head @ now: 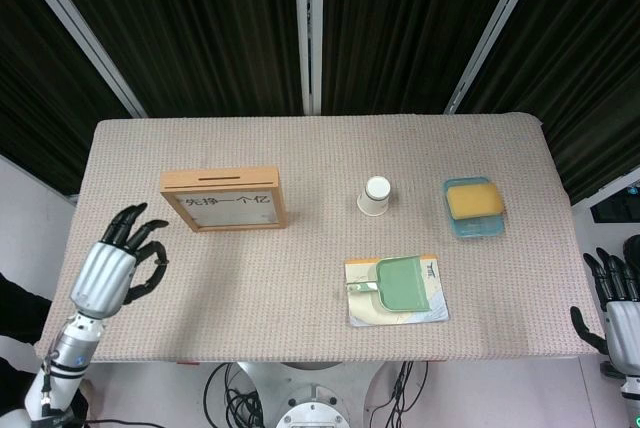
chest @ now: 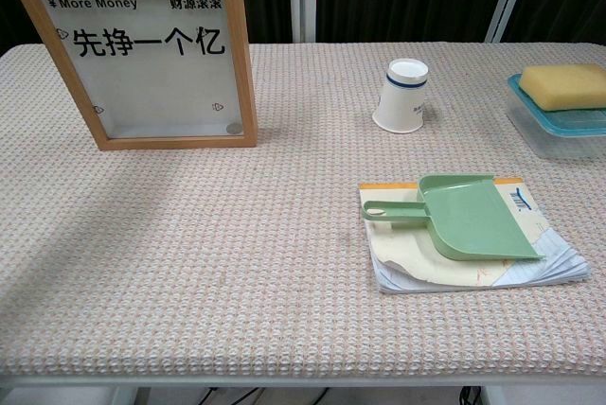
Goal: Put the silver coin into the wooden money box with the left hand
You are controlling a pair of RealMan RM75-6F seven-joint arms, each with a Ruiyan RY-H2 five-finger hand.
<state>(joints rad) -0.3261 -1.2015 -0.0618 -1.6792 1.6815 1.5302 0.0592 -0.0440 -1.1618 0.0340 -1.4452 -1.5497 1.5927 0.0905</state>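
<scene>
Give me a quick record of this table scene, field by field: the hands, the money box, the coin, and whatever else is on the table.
left hand: raised at the table's left edge, fingers spread, holding nothing
right hand: off the table's right edge, low, empty
wooden money box: upright, slot on top, far left of table
silver coin: inside the box, at bottom right behind the window
paper cup: upside down, mid table
green dustpan: lying on a notebook
yellow sponge: in a blue tray, right side
</scene>
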